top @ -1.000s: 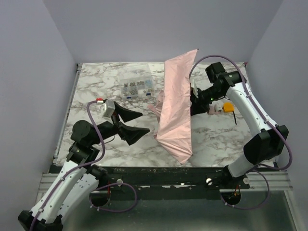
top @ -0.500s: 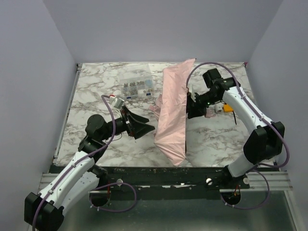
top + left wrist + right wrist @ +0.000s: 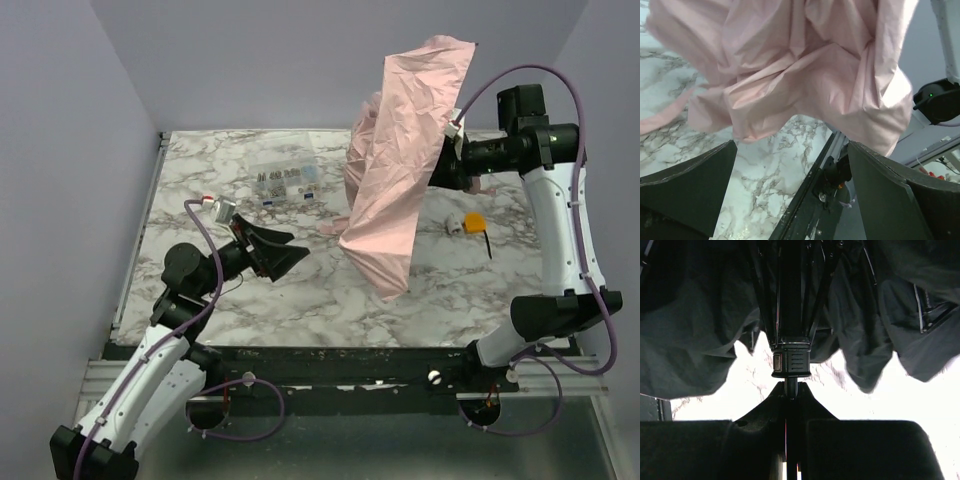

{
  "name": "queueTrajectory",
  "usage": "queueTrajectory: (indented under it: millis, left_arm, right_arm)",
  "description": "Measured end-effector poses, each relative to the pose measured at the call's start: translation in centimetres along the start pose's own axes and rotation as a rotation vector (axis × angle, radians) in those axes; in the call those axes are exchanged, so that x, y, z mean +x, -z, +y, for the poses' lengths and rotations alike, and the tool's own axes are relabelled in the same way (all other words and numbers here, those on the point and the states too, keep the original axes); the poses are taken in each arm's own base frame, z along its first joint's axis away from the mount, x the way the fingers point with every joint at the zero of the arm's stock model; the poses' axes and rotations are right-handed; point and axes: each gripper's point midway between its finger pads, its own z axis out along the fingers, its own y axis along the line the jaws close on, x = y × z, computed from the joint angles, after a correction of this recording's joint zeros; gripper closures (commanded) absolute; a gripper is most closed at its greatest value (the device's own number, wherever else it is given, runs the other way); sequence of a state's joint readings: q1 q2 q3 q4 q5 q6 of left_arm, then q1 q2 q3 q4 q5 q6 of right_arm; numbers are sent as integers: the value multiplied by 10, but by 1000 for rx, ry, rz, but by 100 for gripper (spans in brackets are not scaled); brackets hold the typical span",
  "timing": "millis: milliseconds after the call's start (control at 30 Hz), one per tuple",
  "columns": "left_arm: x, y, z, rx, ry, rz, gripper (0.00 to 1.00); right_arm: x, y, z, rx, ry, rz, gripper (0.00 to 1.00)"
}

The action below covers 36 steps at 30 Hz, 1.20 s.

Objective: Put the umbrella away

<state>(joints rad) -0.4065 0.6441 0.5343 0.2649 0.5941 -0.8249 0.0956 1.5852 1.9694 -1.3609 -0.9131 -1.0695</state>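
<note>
Pale pink umbrella (image 3: 405,150), half-collapsed, raised above table

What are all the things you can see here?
Pale pink fabric umbrella: one, pink, held up over the table, canopy hanging loose.
Clear plastic compartment box: one, see-through, on the table's back, left of the umbrella.
Small orange object: one, orange, on the table's right side.
Marble-patterned table: one, white with grey veins.
Left arm: one, white and black, near left; jaws open, empty.
Right arm: one, white and black, right side; jaws shut on the umbrella's black shaft.
</note>
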Motion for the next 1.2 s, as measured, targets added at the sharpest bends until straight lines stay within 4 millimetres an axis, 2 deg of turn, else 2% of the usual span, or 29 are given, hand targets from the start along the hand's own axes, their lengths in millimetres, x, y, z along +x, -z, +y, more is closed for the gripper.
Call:
queueTrajectory:
  millis: [67,167,367,467,733,1067,1200]
  left_arm:
    - [2,2,4,-13,13,-8,4]
    - [15,0,22,-65,114,3,4]
    - [71,1,80,-219,462,58,4]
    - [86,3,95,-270,591,48,3]
    - [68,-9,105,-308,824,-65,2]
    - [79,-26,105,-321,1154,-107,2]
    - [82,-35,116,-333,1252,-137,3]
  right_arm:
    - [-15,5,6,-3,13,-31,99]
    - [-30,10,13,-14,3,-64,99]
    - [-71,30,12,35,4,-134,100]
    - [-85,37,20,32,-1,-176,99]
    - [-98,42,28,17,-37,-222,99]
    - [-112,44,31,-4,-58,-275,99]
    - [-115,45,33,-17,-59,-289,99]
